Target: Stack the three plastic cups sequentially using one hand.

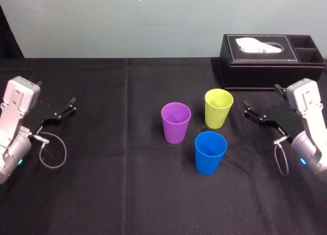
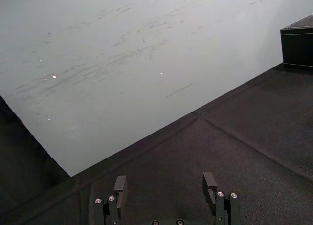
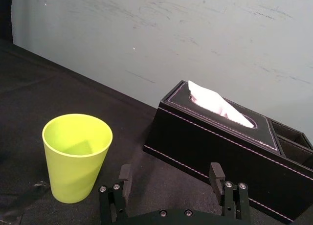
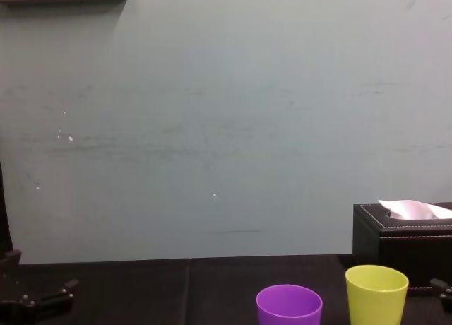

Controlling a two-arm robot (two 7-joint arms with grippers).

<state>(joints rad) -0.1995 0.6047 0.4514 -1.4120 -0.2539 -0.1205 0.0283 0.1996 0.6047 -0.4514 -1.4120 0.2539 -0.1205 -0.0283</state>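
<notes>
My right tool (image 3: 170,176) hangs open beside the yellow-green tapered plastic cup (image 3: 76,156); a sideways nudge could topple it. My left tool (image 2: 165,183) idles open.

Three tapered plastic cups stand upright, mouths up, unstacked and apart: purple cup (image 1: 176,122) to my left, yellow-green cup (image 1: 218,108) farther right, blue cup (image 1: 210,152) nearest me. My right gripper (image 3: 169,172) hangs near the yellow-green cup, jaws spread.
</notes>
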